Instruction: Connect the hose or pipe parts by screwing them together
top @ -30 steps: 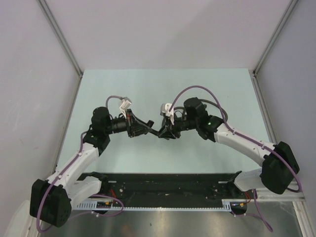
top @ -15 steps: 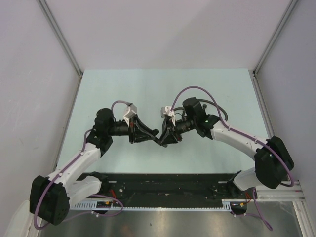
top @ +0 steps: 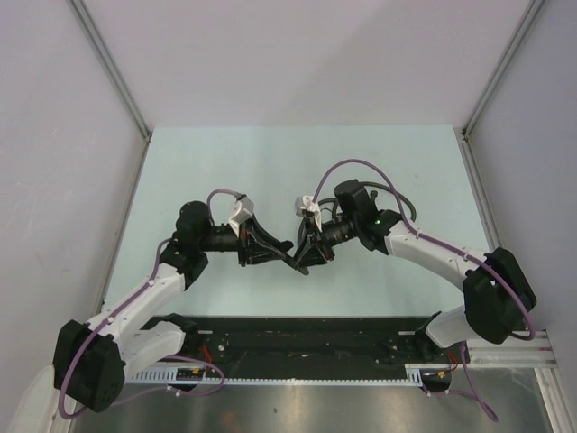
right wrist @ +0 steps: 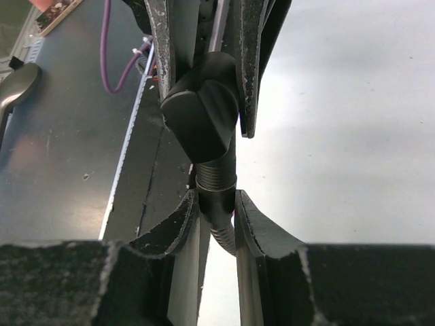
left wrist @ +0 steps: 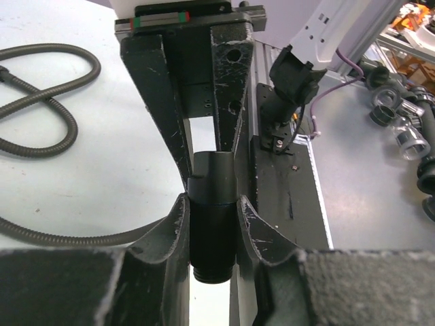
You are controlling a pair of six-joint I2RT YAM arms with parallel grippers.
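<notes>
Both grippers meet over the middle of the table. My left gripper (top: 281, 245) (left wrist: 212, 204) is shut on a short black cylindrical fitting (left wrist: 212, 224), whose threaded end points back toward the wrist. My right gripper (top: 302, 255) (right wrist: 216, 204) is shut on the ribbed end of the dark hose (right wrist: 217, 193), just behind its threaded collar. The collar touches the black fitting (right wrist: 202, 119), in line with it, between the left gripper's fingers. The rest of the hose lies in loops on the table (left wrist: 41, 102) and curls behind the right arm (top: 406, 206).
The black rail (top: 297, 334) with the arm bases runs along the table's near edge. Several spare clear and black pipe pieces (left wrist: 401, 129) lie on the metal surface beyond it. Frame posts (top: 113, 68) and grey walls close in the table's sides.
The left wrist has rolled, so its white connector block swung down toward the gripper. The right gripper shifted slightly toward the table's near edge. Both grips stayed shut, still meeting.
</notes>
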